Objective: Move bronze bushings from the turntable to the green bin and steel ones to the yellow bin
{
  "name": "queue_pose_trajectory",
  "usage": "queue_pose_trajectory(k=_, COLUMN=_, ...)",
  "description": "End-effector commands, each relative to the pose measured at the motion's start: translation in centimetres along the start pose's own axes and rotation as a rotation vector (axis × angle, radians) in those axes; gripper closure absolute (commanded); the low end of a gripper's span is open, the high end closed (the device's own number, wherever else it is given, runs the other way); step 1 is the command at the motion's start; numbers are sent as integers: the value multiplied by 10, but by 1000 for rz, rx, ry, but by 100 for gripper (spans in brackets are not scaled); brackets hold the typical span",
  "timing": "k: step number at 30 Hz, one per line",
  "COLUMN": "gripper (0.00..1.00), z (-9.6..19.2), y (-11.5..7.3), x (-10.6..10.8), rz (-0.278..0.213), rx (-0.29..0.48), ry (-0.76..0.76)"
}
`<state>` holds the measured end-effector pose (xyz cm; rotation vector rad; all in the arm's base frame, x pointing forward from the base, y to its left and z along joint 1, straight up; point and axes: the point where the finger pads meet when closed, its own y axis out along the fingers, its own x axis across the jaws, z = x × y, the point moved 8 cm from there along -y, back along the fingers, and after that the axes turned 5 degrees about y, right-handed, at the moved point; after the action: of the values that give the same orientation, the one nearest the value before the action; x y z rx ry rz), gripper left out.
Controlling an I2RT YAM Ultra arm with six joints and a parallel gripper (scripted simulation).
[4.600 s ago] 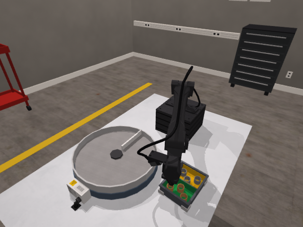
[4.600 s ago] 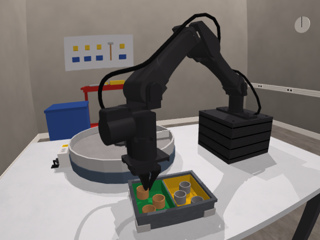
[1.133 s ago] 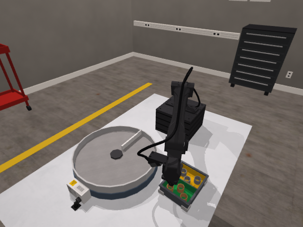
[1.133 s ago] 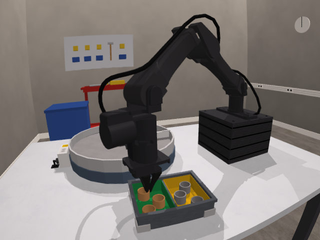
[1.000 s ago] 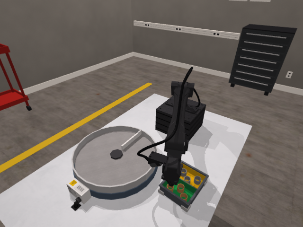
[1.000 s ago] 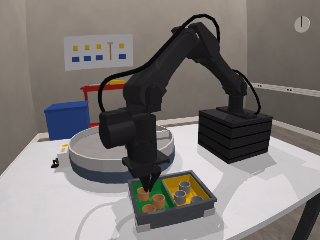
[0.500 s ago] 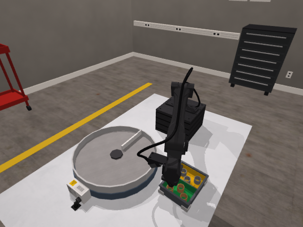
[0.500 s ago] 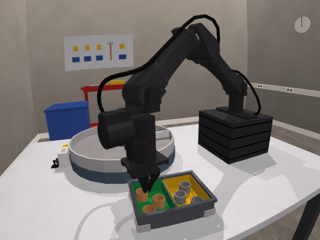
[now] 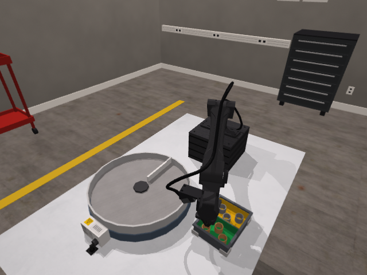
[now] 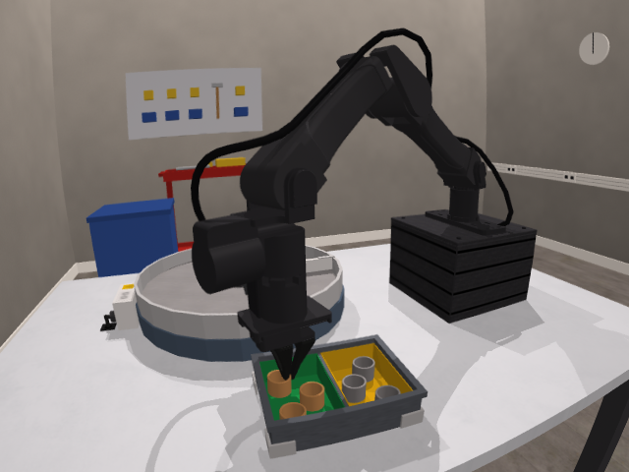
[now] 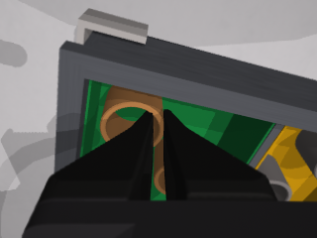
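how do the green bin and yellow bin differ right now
The green bin holds three bronze bushings; the yellow bin holds three steel bushings. The tool reaches into the green bin, shut on one bronze bushing's wall; nothing reaches into the yellow bin. Both share one dark tray.
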<state>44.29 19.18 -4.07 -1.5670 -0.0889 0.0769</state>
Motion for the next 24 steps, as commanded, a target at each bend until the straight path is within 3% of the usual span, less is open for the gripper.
queue_pose_trajectory(k=1, gripper=100, z=5, y=-7, x=5, rz=-15, rx=0, ry=-1)
queue_pose_trajectory(k=24, gripper=100, z=4, y=-8, x=2, rz=-16, rx=0, ry=-1)
